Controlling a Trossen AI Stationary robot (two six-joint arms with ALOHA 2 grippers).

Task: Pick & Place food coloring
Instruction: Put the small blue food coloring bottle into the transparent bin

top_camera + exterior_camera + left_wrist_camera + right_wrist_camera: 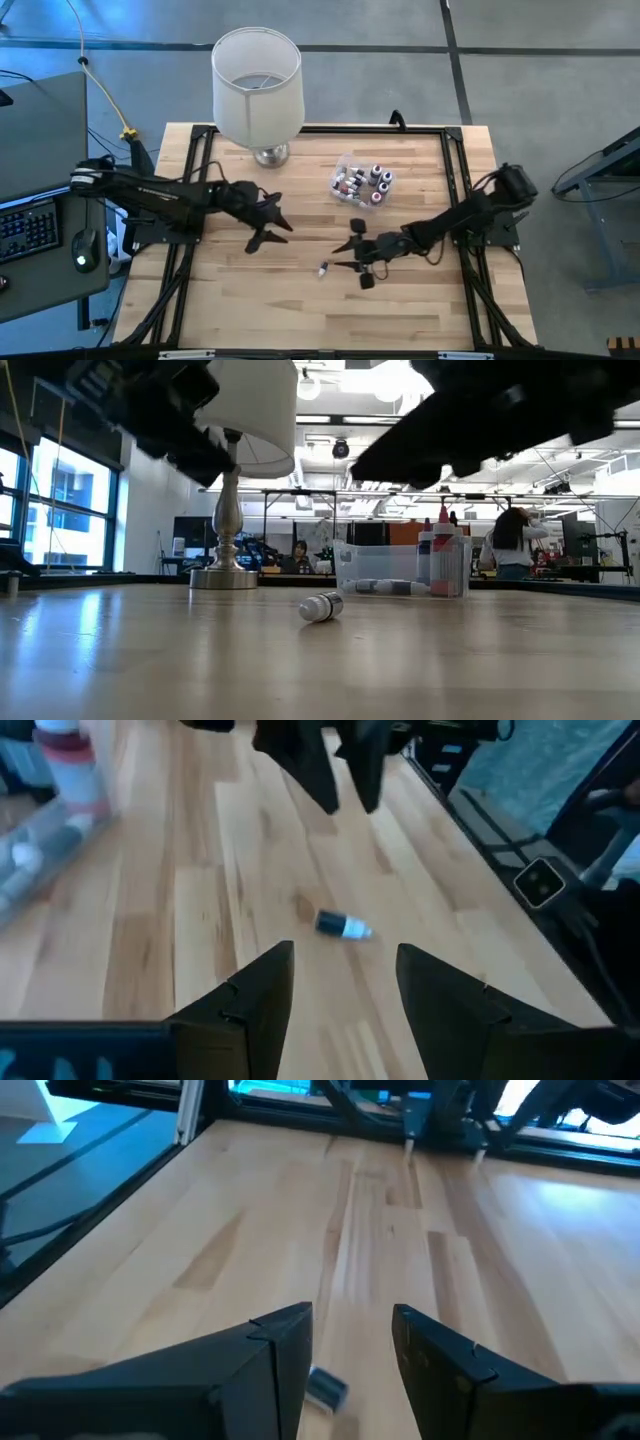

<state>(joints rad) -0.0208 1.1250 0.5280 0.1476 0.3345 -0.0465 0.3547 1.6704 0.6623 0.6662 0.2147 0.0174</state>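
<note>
One small food coloring bottle, dark with a white cap, lies on its side on the wooden table; it also shows in the low view. Several more bottles stand or lie in a clear plastic tub. My right gripper is open and hovers just right of the lying bottle, which shows between its fingers without touching them. My left gripper is open, above the table to the bottle's left, facing it.
A table lamp with a white shade stands near the far edge, its metal base on the wood. The tub sits right of it. Black frame rails run along the table's sides. People show in the room beyond.
</note>
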